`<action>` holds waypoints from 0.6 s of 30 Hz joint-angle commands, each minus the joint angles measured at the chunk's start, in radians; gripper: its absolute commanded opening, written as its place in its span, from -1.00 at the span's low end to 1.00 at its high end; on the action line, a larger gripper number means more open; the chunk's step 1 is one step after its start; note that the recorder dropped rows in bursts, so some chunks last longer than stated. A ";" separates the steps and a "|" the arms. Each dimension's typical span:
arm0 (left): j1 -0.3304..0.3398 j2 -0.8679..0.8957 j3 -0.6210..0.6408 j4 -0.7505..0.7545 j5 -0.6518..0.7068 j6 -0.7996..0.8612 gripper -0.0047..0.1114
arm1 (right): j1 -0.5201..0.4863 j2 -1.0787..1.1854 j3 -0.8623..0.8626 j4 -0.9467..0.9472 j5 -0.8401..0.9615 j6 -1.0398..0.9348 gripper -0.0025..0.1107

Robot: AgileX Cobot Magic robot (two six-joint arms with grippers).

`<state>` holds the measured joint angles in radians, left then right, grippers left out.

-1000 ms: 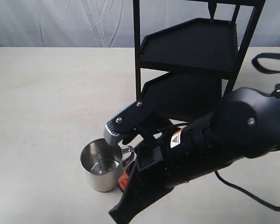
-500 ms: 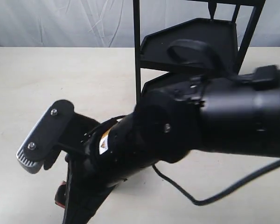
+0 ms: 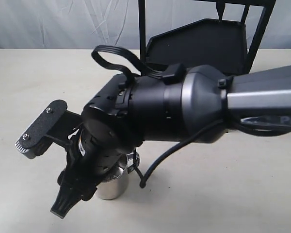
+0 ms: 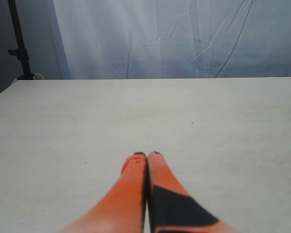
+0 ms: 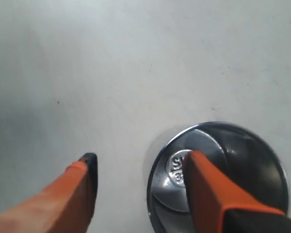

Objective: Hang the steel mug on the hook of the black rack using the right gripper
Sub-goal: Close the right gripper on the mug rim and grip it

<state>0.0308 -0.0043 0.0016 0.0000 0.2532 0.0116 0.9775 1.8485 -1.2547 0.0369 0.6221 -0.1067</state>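
Shift: since a second ago my right arm is swinging across the exterior view, now covering most of the steel mug (image 3: 113,183) that stood in plain sight.
Right gripper (image 5: 140,182): I am holding it spread, one orange finger (image 5: 203,187) over the mug's mouth, the other outside the rim above bare table (image 5: 136,63).
Left gripper (image 4: 146,158): fingers are pressing together, idle.
Mug: standing upright on the table in front of the black rack (image 3: 203,41); the hook (image 3: 221,9) is hanging well above.
Doing it well: I am aiming to straddle the wall squarely, then close.
Views: my wrist shows the mug's inside; the handle probably peeks out only in the exterior view.
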 commanded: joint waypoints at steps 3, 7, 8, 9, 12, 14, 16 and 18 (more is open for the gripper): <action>-0.005 0.004 -0.002 0.000 -0.014 -0.004 -0.92 | 0.000 0.079 -0.009 -0.010 -0.071 0.064 -0.03; -0.005 0.004 -0.002 0.000 -0.014 -0.004 -0.92 | 0.000 0.111 -0.009 -0.010 -0.164 0.083 -0.41; -0.005 0.004 -0.002 0.000 -0.014 -0.004 -0.92 | 0.000 0.114 -0.009 -0.010 -0.173 0.083 -0.60; -0.005 0.004 -0.002 0.000 -0.014 -0.004 -0.92 | 0.000 0.116 -0.009 -0.010 -0.178 0.083 -0.80; -0.005 0.004 -0.002 0.000 -0.014 -0.004 -0.92 | 0.000 0.116 -0.009 -0.010 -0.176 0.085 -0.96; -0.005 0.004 -0.002 0.000 -0.014 -0.004 -0.92 | 0.000 0.113 -0.009 -0.010 -0.161 0.085 -0.96; -0.005 0.004 -0.002 0.000 -0.014 -0.004 -0.92 | 0.000 0.082 0.011 -0.012 -0.141 0.095 -0.97; -0.005 0.004 -0.002 0.000 -0.014 -0.004 -0.92 | 0.000 -0.005 0.104 -0.014 -0.213 0.119 -0.97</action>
<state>0.0308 -0.0043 0.0016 0.0000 0.2532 0.0116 0.9775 1.9215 -1.2181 0.0256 0.4563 -0.0096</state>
